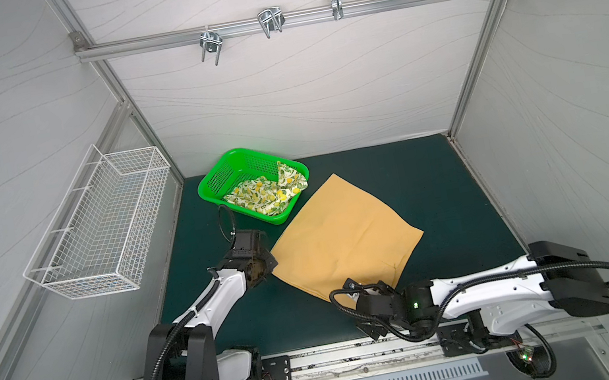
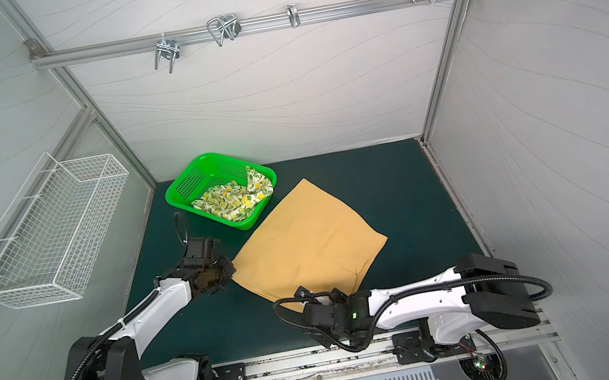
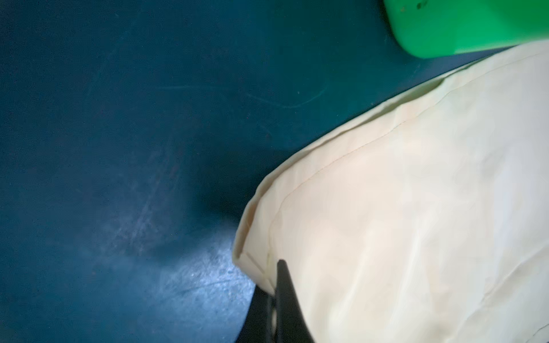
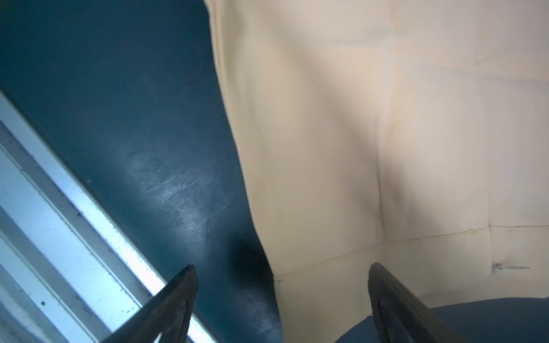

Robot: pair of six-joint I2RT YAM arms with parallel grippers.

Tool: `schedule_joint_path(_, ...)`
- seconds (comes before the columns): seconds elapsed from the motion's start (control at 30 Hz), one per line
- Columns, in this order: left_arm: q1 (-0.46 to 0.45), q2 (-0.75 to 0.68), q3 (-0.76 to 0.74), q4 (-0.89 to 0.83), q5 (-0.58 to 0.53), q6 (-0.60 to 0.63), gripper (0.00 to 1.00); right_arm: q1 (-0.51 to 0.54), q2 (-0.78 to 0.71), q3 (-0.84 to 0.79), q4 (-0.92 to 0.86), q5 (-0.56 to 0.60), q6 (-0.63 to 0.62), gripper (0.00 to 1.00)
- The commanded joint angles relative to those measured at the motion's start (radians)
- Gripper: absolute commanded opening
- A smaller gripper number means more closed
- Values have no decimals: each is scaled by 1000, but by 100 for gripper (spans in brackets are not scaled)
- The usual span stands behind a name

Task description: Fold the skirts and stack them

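Observation:
The mustard-orange skirt (image 1: 344, 234) (image 2: 307, 240) lies flat on the dark green mat in both top views. My left gripper (image 1: 267, 266) (image 2: 231, 272) is at its left corner. In the left wrist view that gripper (image 3: 274, 285) is shut on the hemmed corner of this skirt (image 3: 416, 208). My right gripper (image 1: 343, 295) (image 4: 282, 267) is open at the skirt's near corner, and the cloth edge (image 4: 356, 118) runs between its fingers. The lemon-print skirt (image 1: 266, 197) (image 2: 234, 203) lies crumpled in the green basket (image 1: 215, 168) (image 2: 183, 173).
The green basket (image 3: 460, 26) stands at the back left, close to the mustard skirt's far edge. A white wire basket (image 1: 101, 233) hangs on the left wall. Metal hooks (image 1: 270, 23) hang from the back rail. A metal rail (image 4: 59, 208) borders the mat's front edge.

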Motion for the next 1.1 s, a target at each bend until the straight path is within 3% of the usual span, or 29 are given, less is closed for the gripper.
schedule_joint_path(0.0, 19, 31, 61, -32, 23, 33, 0, 22, 58, 38, 6, 5, -12, 86)
schedule_joint_path(0.47, 53, 58, 95, -23, 73, 35, 0, 7, 135, 61, -42, 59, 47, 75)
schedule_joint_path(0.63, 62, 58, 96, -17, 88, 32, 0, -9, 133, 51, -51, 52, 67, 59)
schedule_joint_path(0.9, 71, 55, 109, -18, 101, 31, 0, -2, 131, 68, -103, 75, 102, 21)
schedule_joint_path(1.07, 76, 48, 116, -25, 109, 35, 0, 30, 133, 110, -147, 91, 106, 10)
